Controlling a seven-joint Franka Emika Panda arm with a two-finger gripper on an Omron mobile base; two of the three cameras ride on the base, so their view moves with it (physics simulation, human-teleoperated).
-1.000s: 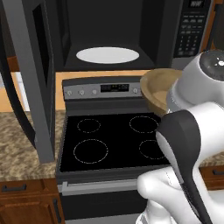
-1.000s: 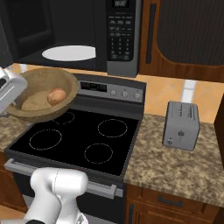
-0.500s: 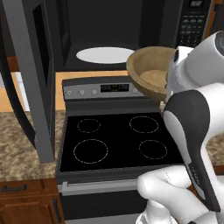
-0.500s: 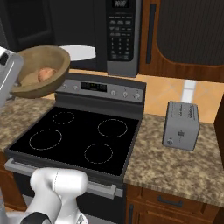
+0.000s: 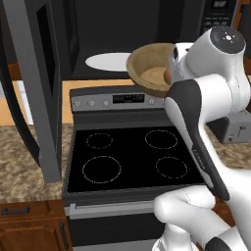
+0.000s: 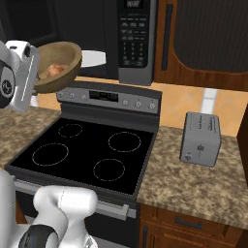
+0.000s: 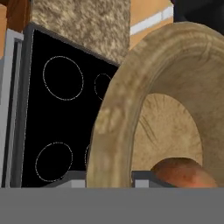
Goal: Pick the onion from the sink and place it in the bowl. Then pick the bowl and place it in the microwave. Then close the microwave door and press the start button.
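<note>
Closest to you, the gripper (image 5: 172,66) is pinched tight on the rim of the bowl (image 5: 149,68), and you are carrying it tilted, high above the stove (image 5: 132,157). The onion (image 5: 167,75) lies inside the bowl against its lower wall; in the hand view it sits low in the wooden hollow, right by the fingers. So the first step is done, I judge, and you are in the middle of the second: taking the bowl to the microwave (image 5: 122,34).

What comes next, as I read it, is to level the bowl so the onion cannot roll out, then carry it forward and a little left into the open cavity and set it down on the white turntable plate (image 5: 110,61). The bowl is near the mouth of the cavity but not yet inside.

Mind the microwave door (image 5: 37,83); it stands swung wide at the left, clear of your path now, but your arm must come out fully before you shut it. The raised control strip at the back of the stove lies just under the route. Farther right, the button panel (image 6: 133,36) waits for the last step, and the toaster (image 6: 200,139) on the counter (image 6: 193,184) is well apart from all this
</note>
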